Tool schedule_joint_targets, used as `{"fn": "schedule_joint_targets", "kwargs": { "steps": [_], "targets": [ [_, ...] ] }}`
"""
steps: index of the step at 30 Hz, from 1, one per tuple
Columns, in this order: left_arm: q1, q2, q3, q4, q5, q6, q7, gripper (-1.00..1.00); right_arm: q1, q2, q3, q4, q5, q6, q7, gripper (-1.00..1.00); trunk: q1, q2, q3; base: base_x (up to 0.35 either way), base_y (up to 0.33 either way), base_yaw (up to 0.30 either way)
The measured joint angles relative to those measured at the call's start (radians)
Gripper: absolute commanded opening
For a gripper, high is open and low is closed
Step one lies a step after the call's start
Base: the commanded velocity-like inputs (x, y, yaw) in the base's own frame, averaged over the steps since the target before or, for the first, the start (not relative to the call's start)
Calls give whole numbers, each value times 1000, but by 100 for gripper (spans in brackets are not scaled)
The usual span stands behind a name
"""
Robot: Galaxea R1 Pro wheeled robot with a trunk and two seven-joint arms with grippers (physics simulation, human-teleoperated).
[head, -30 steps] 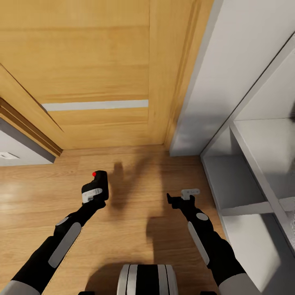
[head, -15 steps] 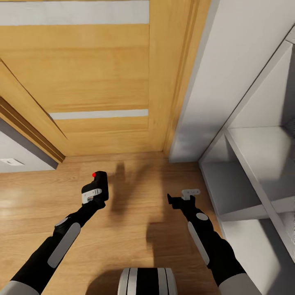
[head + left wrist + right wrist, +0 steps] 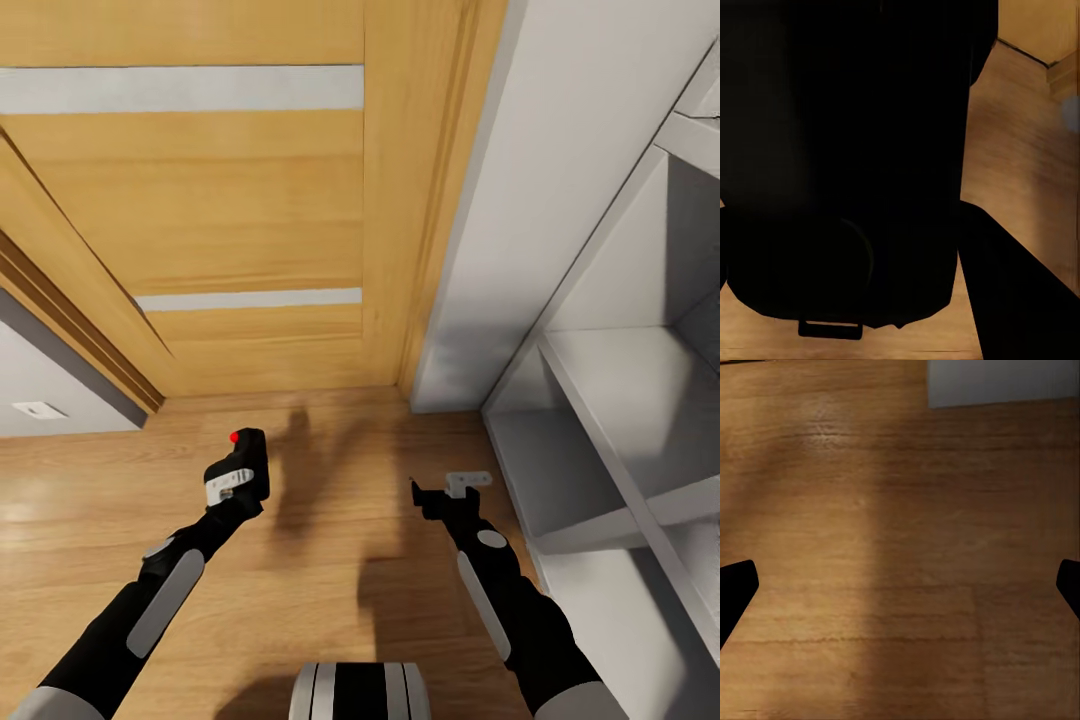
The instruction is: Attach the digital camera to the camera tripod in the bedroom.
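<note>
The digital camera [image 3: 248, 462], a small black body with a red dot on top, is held above the light wood floor by my left gripper [image 3: 236, 478], which is shut on it. Seen from the left wrist, the camera [image 3: 847, 150] is a dark mass close to the lens. My right gripper [image 3: 445, 492] hangs over the floor to the right, open and empty; its two black fingertips [image 3: 735, 585] stand far apart at the picture's sides. The camera tripod is out of view.
A closed wooden door [image 3: 200, 200] with pale stripes stands straight ahead. A grey wall edge [image 3: 480, 250] and a white shelf unit [image 3: 600, 400] are close on the right. Another grey wall [image 3: 40, 380] lies at the left. Wood floor [image 3: 330, 560] spreads below my arms.
The head view has tilted upward, so the door and shelf slid down in the picture. Both arms keep their pose, and the camera stays in the left gripper.
</note>
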Motion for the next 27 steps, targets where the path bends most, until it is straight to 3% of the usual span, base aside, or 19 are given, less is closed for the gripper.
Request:
{"fn": "schedule_joint_targets", "kwargs": {
  "steps": [4,7,11,14,18,27],
  "targets": [
    [0,-6,-2,12,3,-1,-1,-100,4,-4,0,-3,-2,14,-11,100,-2,1,15,0,0,0],
    [0,-26,-4,33,3,-2,-2,-100,6,-5,1,-3,5,19,-14,100,-3,2,27,0,0,0],
    [0,-84,-6,84,-4,-5,1,-100,6,-6,1,-3,8,20,-16,100,-5,3,43,0,0,0],
    [0,-107,-7,116,-11,-6,-2,-100,6,-6,1,-1,5,15,-16,100,-6,3,54,0,0,0],
    [0,-120,-8,117,-15,-6,2,-100,6,-6,1,0,4,15,-15,100,-8,4,70,0,0,0],
    [0,-125,-8,114,-16,-6,0,-100,6,-6,2,1,3,17,-15,100,-12,6,104,0,0,0]
  ]
}}
